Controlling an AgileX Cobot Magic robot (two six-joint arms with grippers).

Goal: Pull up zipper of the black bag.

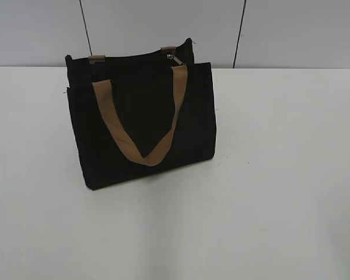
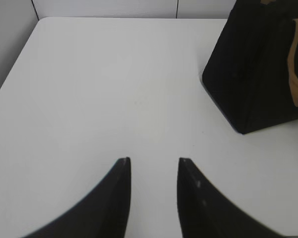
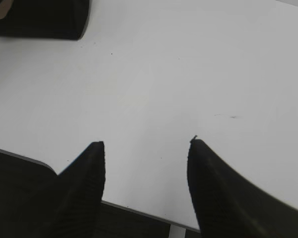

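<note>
The black bag (image 1: 141, 122) stands upright on the white table, left of centre in the exterior view, with a tan strap handle (image 1: 141, 119) hanging down its front. The small silver zipper (image 1: 171, 57) sits on the top edge near the right end. Neither gripper shows in the exterior view. My left gripper (image 2: 154, 159) is open and empty over bare table, with the bag (image 2: 260, 69) ahead to its right. My right gripper (image 3: 146, 143) is open and empty near the table's front edge, with a corner of the bag (image 3: 39, 20) far ahead to its left.
The white table (image 1: 280, 175) stretches round the bag. A grey panelled wall (image 1: 291, 29) stands behind it. The table's front edge (image 3: 134, 208) lies right under my right gripper. The table's left edge (image 2: 10, 69) shows in the left wrist view.
</note>
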